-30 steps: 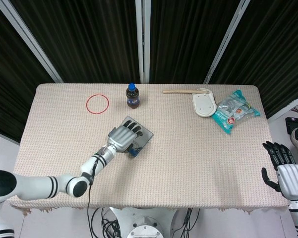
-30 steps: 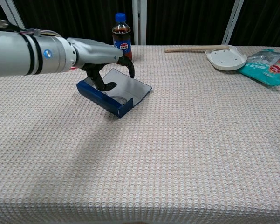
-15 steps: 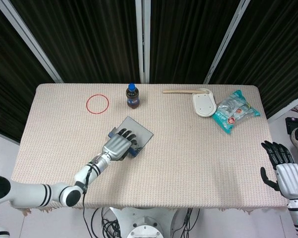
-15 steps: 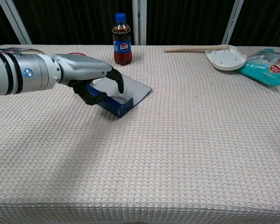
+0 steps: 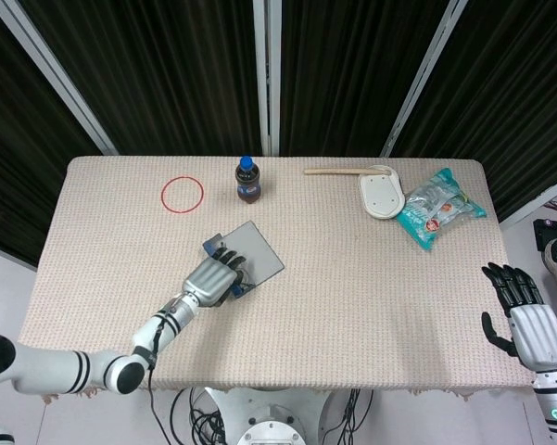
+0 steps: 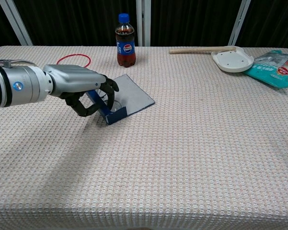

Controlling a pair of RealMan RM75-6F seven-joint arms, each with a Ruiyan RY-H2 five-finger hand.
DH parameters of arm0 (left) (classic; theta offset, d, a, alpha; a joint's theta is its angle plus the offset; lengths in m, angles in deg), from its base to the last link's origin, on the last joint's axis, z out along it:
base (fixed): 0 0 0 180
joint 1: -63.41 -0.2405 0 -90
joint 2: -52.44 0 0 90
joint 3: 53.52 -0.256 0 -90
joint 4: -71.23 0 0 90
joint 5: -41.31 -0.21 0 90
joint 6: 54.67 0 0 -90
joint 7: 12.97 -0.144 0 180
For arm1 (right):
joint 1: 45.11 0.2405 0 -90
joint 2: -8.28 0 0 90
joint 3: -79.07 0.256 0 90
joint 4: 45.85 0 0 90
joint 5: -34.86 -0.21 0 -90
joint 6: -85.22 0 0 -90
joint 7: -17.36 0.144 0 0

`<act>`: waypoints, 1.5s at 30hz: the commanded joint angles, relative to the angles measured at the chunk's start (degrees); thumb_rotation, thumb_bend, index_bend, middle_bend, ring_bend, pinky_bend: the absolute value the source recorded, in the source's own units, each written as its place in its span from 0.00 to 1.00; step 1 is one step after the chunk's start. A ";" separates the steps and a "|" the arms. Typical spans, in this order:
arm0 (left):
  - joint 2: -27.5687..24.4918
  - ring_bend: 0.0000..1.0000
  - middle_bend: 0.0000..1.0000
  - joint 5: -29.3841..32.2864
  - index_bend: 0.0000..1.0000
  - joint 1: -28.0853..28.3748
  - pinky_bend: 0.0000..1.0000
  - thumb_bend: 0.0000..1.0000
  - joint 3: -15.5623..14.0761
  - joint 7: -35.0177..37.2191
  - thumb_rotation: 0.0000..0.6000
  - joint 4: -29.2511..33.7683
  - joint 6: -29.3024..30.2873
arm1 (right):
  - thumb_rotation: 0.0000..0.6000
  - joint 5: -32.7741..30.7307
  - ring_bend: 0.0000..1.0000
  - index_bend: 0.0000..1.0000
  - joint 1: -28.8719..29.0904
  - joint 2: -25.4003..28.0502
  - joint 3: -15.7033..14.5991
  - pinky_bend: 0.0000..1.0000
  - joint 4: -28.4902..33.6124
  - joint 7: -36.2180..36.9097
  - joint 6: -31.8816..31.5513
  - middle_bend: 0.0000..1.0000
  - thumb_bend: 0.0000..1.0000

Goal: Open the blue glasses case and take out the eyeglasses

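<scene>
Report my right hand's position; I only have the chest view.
Observer: The right hand hangs just off the table's right edge, near the front corner, fingers apart, holding nothing.
Operator: Give me the left hand from above.
Observer: In the head view the left hand covers the middle of the tray of the blue glasses case. The opened lid and the tray's ends show, and the eyeglasses are partly hidden.

Cola bottle [image 5: 248, 179], red ring [image 5: 183, 195], white dustpan [image 5: 381, 195], teal snack bag [image 5: 439, 207] on table [image 5: 371, 306]
</scene>
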 commanded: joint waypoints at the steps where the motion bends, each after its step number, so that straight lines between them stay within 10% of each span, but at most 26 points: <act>1: -1.69 0.00 0.05 0.56 0.40 -0.90 0.00 0.61 -1.14 -2.06 1.00 1.09 1.92 | 1.00 0.04 0.00 0.00 0.13 0.10 0.04 0.00 0.33 -0.30 0.11 0.08 0.48; 16: -5.54 0.00 0.06 7.58 0.41 -3.51 0.00 0.60 -3.38 -8.18 1.00 -4.99 4.50 | 1.00 -0.19 0.00 0.00 0.32 0.58 0.19 0.00 1.79 -1.72 0.19 0.08 0.48; 27: -1.87 0.00 0.12 -0.47 0.23 -6.52 0.00 0.60 5.69 11.21 1.00 -13.93 0.63 | 1.00 -0.61 0.00 0.00 -0.06 0.47 0.06 0.00 1.40 -1.23 0.04 0.08 0.48; 45: 3.08 0.03 0.32 8.56 0.22 -1.25 0.00 0.60 9.57 10.57 1.00 -19.77 -11.76 | 1.00 -1.59 0.00 0.00 -0.23 0.27 0.11 0.00 0.57 -0.59 0.67 0.08 0.48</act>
